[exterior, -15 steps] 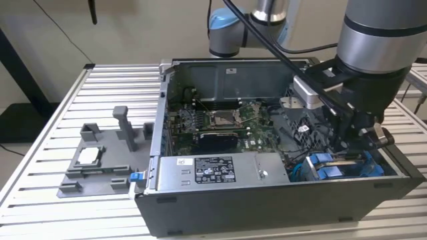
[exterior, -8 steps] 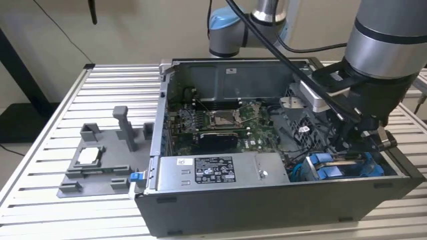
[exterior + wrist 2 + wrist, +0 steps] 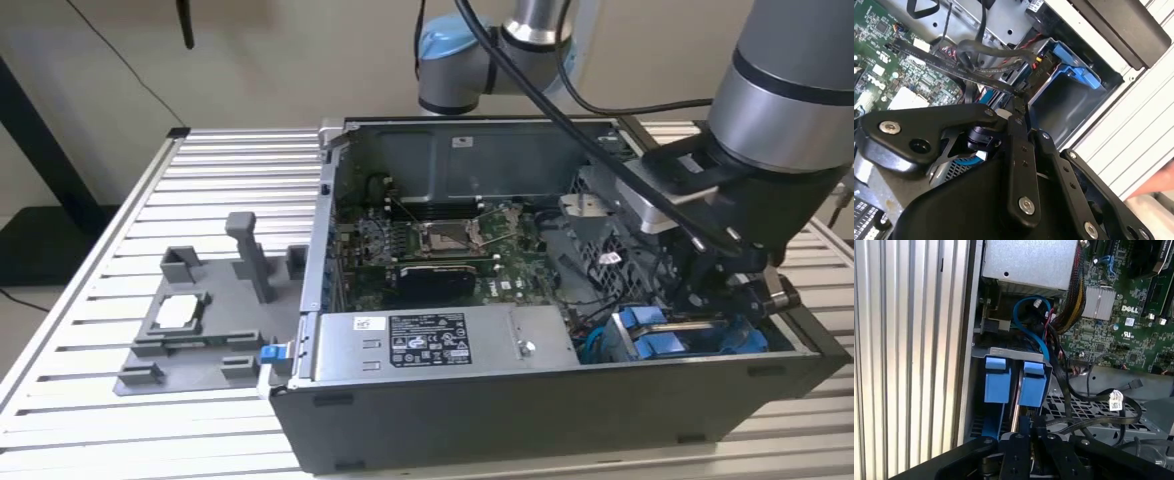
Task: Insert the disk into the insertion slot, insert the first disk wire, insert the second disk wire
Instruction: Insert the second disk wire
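My gripper hangs low inside the open computer case, at the corner on the exterior view's right, just above the insertion slot with its blue tabs. In the first wrist view the two blue tabs stand side by side right ahead of my jaws, which are drawn close together; whether they pinch anything I cannot tell. A black cable runs across just beyond my fingertips. The motherboard lies deeper in the case, the grey power-supply box along the front wall. A grey fixture sits on the slatted surface beside the case.
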Action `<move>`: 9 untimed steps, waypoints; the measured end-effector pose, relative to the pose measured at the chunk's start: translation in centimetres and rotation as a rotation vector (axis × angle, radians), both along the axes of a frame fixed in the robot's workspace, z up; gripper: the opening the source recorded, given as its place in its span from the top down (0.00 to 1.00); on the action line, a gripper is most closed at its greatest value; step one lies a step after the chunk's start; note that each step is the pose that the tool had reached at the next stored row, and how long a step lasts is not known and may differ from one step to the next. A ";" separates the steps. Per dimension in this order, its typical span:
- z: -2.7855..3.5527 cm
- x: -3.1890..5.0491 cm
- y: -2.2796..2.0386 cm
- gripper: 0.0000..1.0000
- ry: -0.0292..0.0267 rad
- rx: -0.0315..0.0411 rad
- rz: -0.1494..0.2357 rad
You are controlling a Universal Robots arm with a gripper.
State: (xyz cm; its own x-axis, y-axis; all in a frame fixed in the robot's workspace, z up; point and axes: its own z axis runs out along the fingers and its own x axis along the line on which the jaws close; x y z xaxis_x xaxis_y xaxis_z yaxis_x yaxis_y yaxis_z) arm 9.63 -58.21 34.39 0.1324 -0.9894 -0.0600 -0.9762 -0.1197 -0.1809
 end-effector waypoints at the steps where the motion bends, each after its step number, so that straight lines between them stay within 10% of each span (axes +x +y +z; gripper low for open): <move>1: -0.13 0.00 0.00 0.84 0.0011 0.0000 -0.006; 9: -0.48 0.02 0.01 0.84 0.0221 0.0001 -0.053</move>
